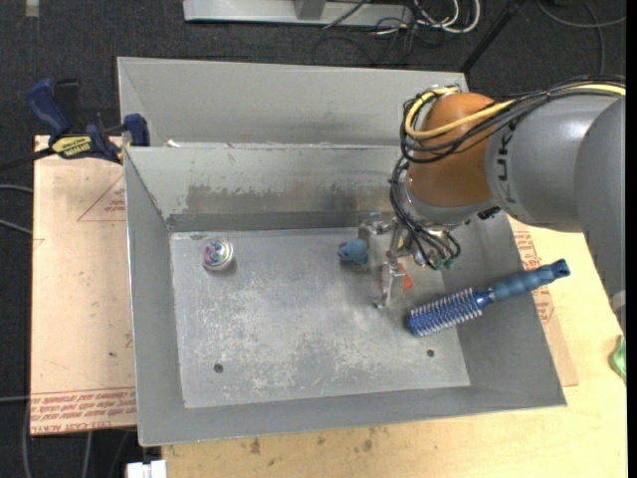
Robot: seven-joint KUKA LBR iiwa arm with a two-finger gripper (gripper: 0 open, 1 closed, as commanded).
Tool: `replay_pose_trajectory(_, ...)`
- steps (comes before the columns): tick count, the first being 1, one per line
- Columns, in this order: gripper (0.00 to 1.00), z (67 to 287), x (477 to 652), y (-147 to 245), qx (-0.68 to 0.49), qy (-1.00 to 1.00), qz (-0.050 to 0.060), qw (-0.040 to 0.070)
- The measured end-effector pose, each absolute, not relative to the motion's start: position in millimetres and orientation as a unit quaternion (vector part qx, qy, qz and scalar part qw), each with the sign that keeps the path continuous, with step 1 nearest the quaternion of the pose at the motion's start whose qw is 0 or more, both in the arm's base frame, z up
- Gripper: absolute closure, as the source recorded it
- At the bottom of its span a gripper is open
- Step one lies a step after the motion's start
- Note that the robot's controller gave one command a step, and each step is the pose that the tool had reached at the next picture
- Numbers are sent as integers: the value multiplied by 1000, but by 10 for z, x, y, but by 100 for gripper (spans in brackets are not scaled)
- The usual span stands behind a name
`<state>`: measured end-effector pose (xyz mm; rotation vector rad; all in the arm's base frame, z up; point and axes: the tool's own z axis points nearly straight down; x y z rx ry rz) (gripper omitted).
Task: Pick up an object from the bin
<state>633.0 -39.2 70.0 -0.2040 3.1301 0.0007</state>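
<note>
End effector just beside blue hairbrush, near small blue lump

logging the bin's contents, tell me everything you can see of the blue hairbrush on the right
The blue plastic hairbrush lies slanted at the right of the grey metal bin. Its oblong head, dense with short bristles, rests on the floor; the slim handle runs up and right over the sloping wall, ending near the rim. The gripper hangs just left of the head; contact between them cannot be told.
</note>
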Motion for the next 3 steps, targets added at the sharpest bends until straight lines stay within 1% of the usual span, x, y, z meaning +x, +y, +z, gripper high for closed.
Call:
replay_pose_trajectory(1,100,709,6331,-391,-65,998,1,2)
replay_pose_trajectory(2,100,1832,5969,-288,-107,994,0,5)
replay_pose_trajectory(3,100,2668,6319,-405,-107,994,-1,8)
